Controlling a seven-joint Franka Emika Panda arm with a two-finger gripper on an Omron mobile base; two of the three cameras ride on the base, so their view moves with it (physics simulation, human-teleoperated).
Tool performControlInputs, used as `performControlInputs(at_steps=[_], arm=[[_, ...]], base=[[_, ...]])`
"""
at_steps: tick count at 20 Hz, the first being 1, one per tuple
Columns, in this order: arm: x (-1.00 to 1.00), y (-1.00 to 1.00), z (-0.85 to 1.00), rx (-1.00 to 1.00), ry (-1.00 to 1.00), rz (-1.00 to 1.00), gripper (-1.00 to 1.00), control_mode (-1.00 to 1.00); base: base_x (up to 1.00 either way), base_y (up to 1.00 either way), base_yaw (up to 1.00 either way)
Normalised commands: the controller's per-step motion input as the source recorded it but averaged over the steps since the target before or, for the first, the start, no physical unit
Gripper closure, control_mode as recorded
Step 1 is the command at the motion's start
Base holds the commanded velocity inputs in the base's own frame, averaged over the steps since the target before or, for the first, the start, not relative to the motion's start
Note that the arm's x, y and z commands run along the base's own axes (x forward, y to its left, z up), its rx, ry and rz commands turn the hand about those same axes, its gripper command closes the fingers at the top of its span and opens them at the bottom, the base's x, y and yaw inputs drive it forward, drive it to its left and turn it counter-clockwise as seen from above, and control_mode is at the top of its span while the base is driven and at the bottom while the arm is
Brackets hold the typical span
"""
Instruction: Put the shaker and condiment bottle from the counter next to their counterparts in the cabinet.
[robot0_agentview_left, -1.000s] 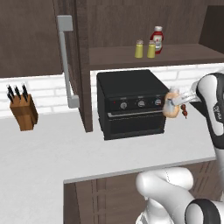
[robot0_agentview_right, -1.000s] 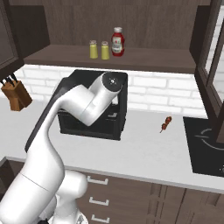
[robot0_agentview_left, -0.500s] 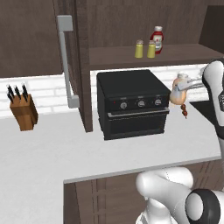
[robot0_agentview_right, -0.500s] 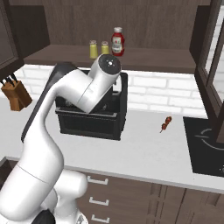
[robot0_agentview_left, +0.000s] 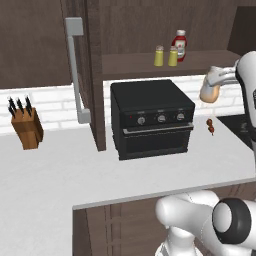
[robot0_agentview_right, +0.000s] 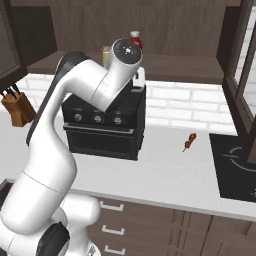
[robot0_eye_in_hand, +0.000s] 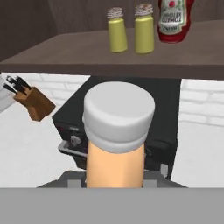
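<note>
A: The arm is up high at the right of the black oven, and the condiment bottle is off the desk, hanging in the air in front of the white brick wall.

B: Is it gripped?

A: Yes. The gripper has its fingers pinching the peach-orange bottle; from the hand camera its white cap sits square in the middle, pointing toward the cabinet.

B: And the shelf?

A: Two yellow-olive shakers stand side by side on it, the left shaker just beside the right shaker, upright, pale caps on top. The red bottle stands right next to them, a little further back.

B: Anything else down below?

A: A knife block stands far left on the desk by the wall, and a small skewer lies between the oven and the cooktop. The cabinet door hangs open, its grey bar handle facing the room.
</note>
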Motion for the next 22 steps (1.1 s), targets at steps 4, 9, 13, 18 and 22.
performControlInputs(at_steps=[4,9,13,18,22], arm=[[0.20,-0.14,0.38,-0.03,-0.09,-0.05,1.00,-1.00],[0.18,-0.14,0.32,-0.03,-0.10,-0.05,1.00,-1.00],[0.20,-0.17,0.28,-0.04,-0.11,-0.06,1.00,-1.00],[0.23,-0.13,0.14,-0.06,-0.14,-0.05,1.00,-1.00],[0.28,-0.07,0.02,-0.08,-0.18,-0.04,1.00,-1.00]], base=[[0.00,0.00,0.00],[0.00,0.00,0.00],[0.00,0.00,0.00],[0.00,0.00,0.00],[0.00,0.00,0.00]])
